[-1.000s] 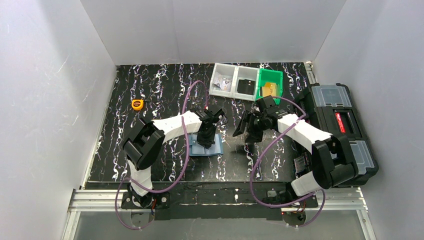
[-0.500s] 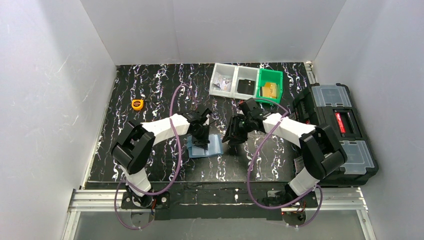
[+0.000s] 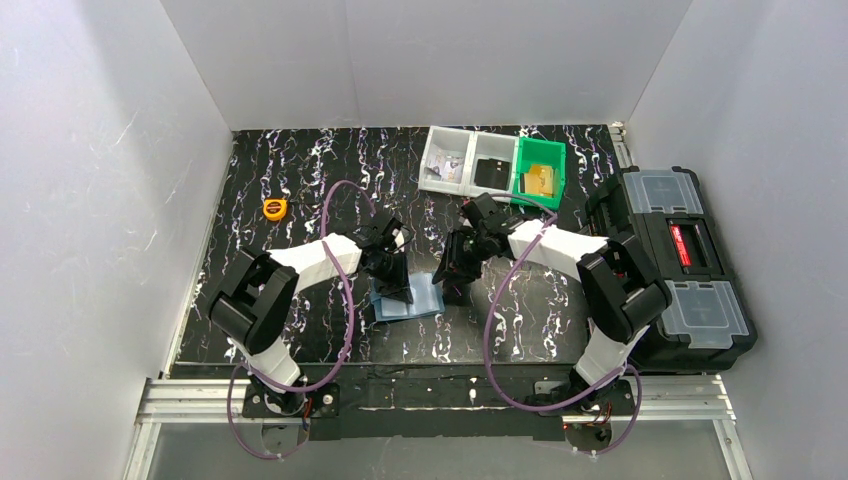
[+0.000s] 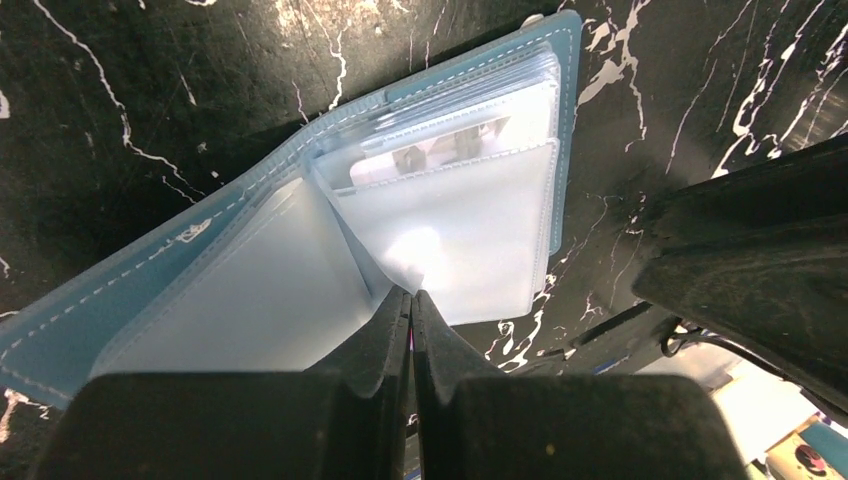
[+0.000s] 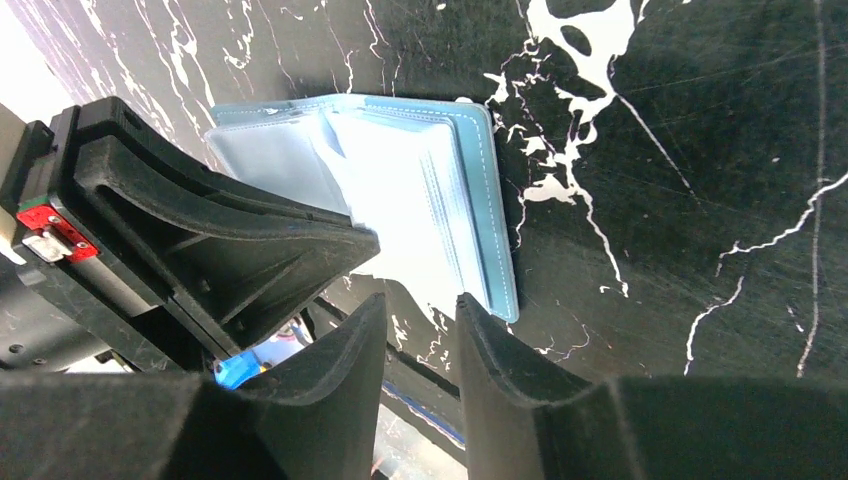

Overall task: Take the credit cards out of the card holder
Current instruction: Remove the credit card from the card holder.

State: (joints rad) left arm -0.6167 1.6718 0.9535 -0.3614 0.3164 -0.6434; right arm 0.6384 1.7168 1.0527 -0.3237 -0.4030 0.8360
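Observation:
The dusty-blue card holder (image 3: 424,300) lies open on the black marbled table, its clear sleeves fanned up. In the left wrist view the card holder (image 4: 480,230) shows a card (image 4: 430,155) inside a top sleeve. My left gripper (image 4: 412,296) is shut, its tips pinching a corner of a clear sleeve; from above, the left gripper (image 3: 395,287) sits over the holder's left half. My right gripper (image 5: 420,303) is slightly open and empty, just off the holder's (image 5: 492,190) near edge; from above, the right gripper (image 3: 452,287) sits at the holder's right side. The left fingers (image 5: 300,235) show in the right wrist view.
Two clear bins (image 3: 468,160) and a green bin (image 3: 540,172) stand at the back. A black toolbox (image 3: 680,262) lies along the right edge. An orange tape measure (image 3: 274,209) lies at the left. White walls enclose the table.
The right gripper has moved leftward. The right gripper has closed in on the card holder's right side. The left gripper has stayed over the holder's left half.

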